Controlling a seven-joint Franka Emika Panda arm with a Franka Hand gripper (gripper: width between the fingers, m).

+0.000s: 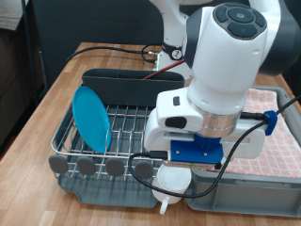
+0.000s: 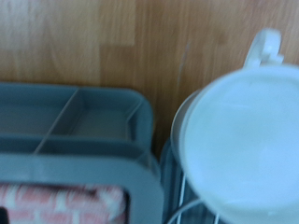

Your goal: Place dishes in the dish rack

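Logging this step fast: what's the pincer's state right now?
Pincer: above the white mug at the dish rack edge; mostly open and still opening.

Blue plate (image 1: pixel 92 117) upright in dish rack (image 1: pixel 71 139)

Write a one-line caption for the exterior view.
Panda gripper releases white mug at dish rack edge; light-blue plate stands racked.

The desk (image 1: pixel 56 89) is brown wood with a smooth, streaky grain. The dish rack (image 1: pixel 103 179) looks like dark grey plastic under shiny silver wire. The plate (image 1: pixel 92 118) is smooth and light blue. Under the gripper (image 1: pixel 174 174), the mug (image 2: pixel 238 149) is glossy white. The cloth (image 2: pixel 56 203) beside it is soft and pink-checked.
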